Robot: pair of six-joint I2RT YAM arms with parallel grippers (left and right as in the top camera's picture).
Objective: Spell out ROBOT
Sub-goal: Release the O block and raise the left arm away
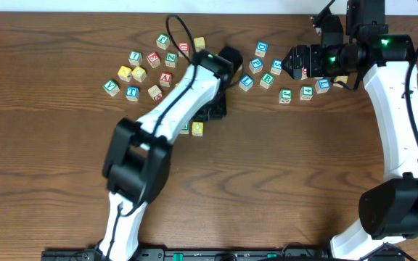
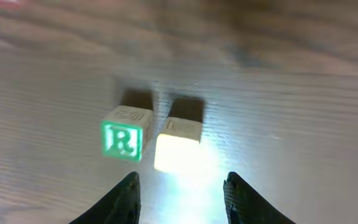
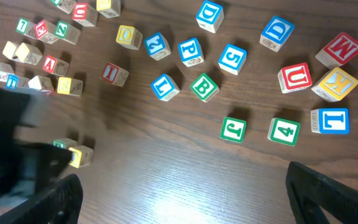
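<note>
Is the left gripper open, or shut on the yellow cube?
Open: the left gripper has its fingers apart, and the yellow cube lies ahead of them, beside the R cube.

The left arm [image 1: 173, 109] is built of smooth white shells joined by bulky black joint housings [image 1: 133, 163]. A thin black cable [image 1: 174, 27] loops off its upper part, and a small green light [image 1: 212, 55] glows near the wrist. The right arm [image 1: 398, 109] has the same white shells and black joints, with green lamps [image 1: 385, 42] on its black wrist section and black wires [image 1: 324, 13] above it. The left end effector [image 2: 180, 186] shows two dark, matte, tapering fingers [image 2: 122, 200]. The right end effector [image 3: 185, 190] has black prongs [image 3: 331, 193] of the same kind, blunt-edged and blocky.
</note>
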